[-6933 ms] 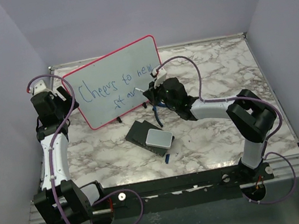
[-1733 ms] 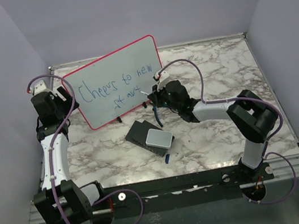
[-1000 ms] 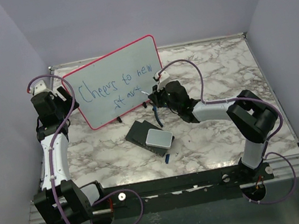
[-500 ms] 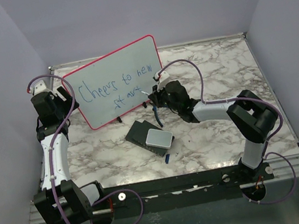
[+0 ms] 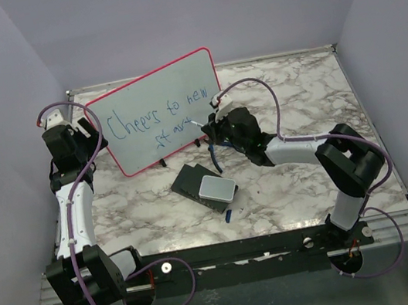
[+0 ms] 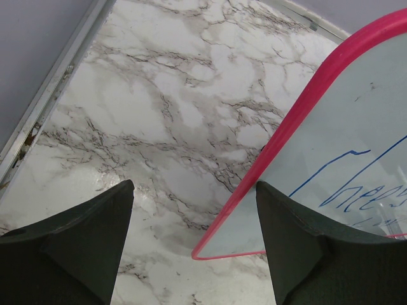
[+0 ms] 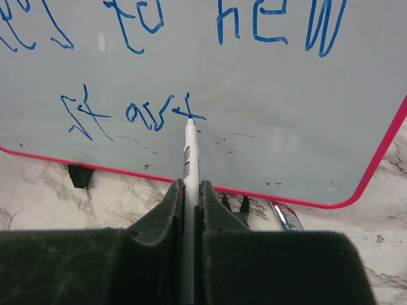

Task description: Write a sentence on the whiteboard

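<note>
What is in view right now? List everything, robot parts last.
whiteboard: one, white, red-pink frame, back left of table
sentence: two lines, blue, on the whiteboard
marker: one, white, tip on the lower line
eraser: one, dark with grey-white pad, before the whiteboard
small piece: one, blue, beside the eraser
table: one, marbled, under everything
left end effector: one, black, open by whiteboard's left edge
right end effector: one, black, shut on the marker
</note>
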`<control>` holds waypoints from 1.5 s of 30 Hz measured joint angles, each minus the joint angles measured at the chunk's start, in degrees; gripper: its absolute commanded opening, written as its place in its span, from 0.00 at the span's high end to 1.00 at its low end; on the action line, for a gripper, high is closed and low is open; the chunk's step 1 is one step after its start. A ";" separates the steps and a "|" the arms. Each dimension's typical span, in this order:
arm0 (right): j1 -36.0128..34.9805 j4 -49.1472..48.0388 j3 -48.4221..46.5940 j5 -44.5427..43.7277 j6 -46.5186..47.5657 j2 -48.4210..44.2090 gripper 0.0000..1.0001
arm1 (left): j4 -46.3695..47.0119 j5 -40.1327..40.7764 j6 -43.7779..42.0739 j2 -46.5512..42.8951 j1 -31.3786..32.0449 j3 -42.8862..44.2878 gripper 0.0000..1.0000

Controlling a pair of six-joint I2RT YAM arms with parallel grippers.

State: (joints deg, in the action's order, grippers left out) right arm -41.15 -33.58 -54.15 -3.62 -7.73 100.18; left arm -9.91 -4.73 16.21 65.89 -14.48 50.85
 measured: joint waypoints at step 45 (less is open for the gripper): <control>0.00 0.68 -0.63 0.42 -0.48 2.05 0.99 | 0.00 0.00 0.00 0.00 0.11 0.00 0.21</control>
State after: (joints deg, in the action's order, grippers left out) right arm -41.15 -32.91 -54.78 -3.20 -8.21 102.24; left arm -9.91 -4.73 16.21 65.89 -14.37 50.85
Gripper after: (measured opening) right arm 0.093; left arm 0.791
